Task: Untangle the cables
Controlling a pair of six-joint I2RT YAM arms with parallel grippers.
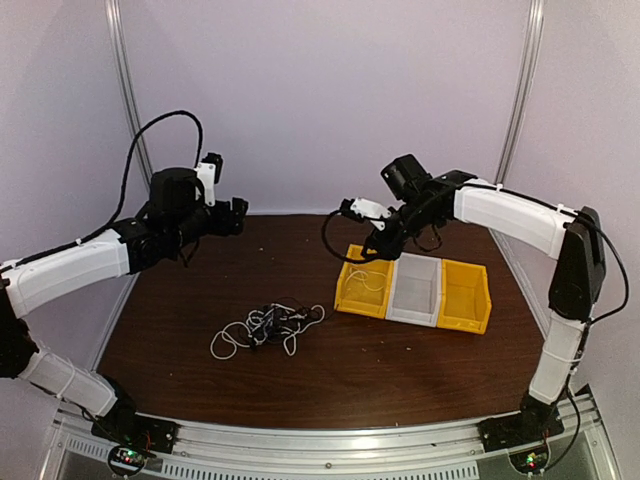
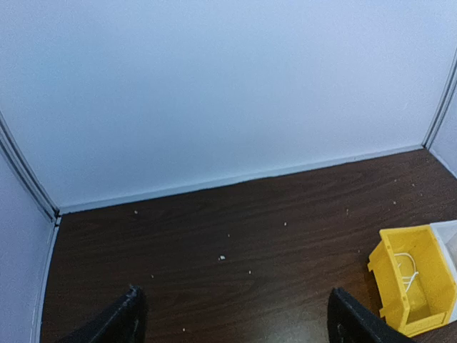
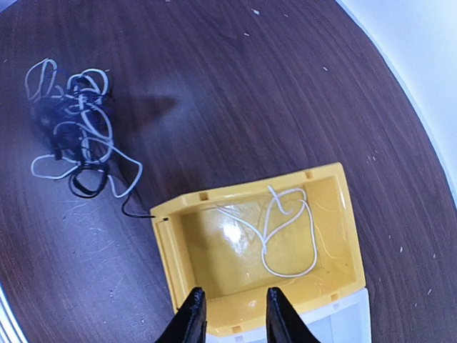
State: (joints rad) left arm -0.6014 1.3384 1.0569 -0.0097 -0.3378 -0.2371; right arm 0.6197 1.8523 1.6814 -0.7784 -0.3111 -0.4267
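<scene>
A knotted clump of cables (image 1: 268, 327), white and black cords wound together, lies on the brown table left of centre. It also shows in the right wrist view as the clump (image 3: 75, 121). One thin black strand (image 3: 134, 210) runs from it to the corner of a yellow bin (image 3: 250, 190). A single white cable (image 3: 288, 238) lies looped inside that bin. My right gripper (image 3: 233, 316) hangs over the bin's near wall, open, with nothing between its fingers. My left gripper (image 2: 239, 321) is raised over the far left of the table, wide open and holding nothing.
Three bins stand in a row at the right: the yellow bin (image 1: 347, 290), a white one (image 1: 415, 297) and another yellow one (image 1: 467, 300). The left wrist view shows the back wall (image 2: 214, 86) close ahead and the yellow bin (image 2: 400, 300) at its right edge.
</scene>
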